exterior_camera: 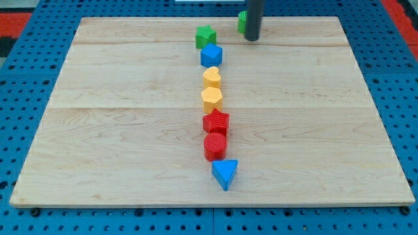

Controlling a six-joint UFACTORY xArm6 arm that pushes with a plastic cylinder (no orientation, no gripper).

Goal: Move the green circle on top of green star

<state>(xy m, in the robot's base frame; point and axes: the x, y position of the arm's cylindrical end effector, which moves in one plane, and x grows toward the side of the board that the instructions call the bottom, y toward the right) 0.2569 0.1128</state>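
The green circle [242,21] sits at the board's top edge, mostly hidden behind my rod. My tip [252,38] rests on the board just to the circle's right and a little toward the view's bottom, touching or nearly touching it. The green star [206,36] lies to the left of the circle, about a block's width away, at the top of a column of blocks.
Below the green star a column runs down the board's middle: a blue cube [211,56], a yellow heart [211,78], a yellow hexagon [211,98], a red star [216,121], a red cylinder [215,146] and a blue triangle [225,173]. The wooden board [117,117] lies on a blue pegboard.
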